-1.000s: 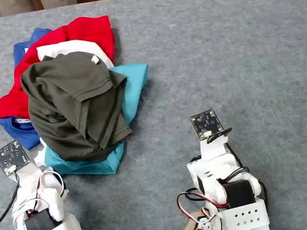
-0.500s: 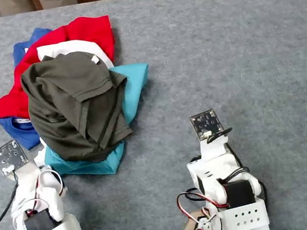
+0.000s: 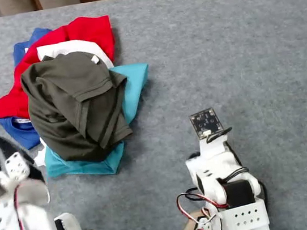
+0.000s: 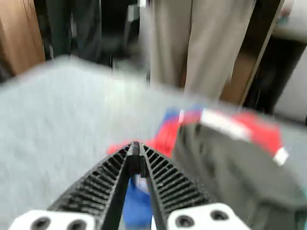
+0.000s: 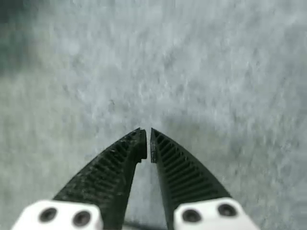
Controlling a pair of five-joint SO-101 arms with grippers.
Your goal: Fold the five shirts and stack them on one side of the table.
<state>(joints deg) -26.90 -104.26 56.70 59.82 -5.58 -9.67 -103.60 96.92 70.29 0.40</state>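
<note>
**Shirts before folding.** All five lie unfolded in one heap on the left side of the table [image 3: 236, 52]. The dark olive shirt [image 3: 75, 106] is on top, covering the teal shirt [image 3: 133, 89], white shirt [image 3: 70, 48], red shirt [image 3: 79, 34] and blue shirt [image 3: 21, 130]. I judge the olive one must come off first, since it pins the others. My left gripper [image 4: 137, 151], jaws together and empty, hangs near the heap's near corner, aimed across it. My right gripper [image 5: 147, 136], jaws likewise together on nothing, points at grey tabletop well apart from the heap, where a shirt could be spread.
</note>
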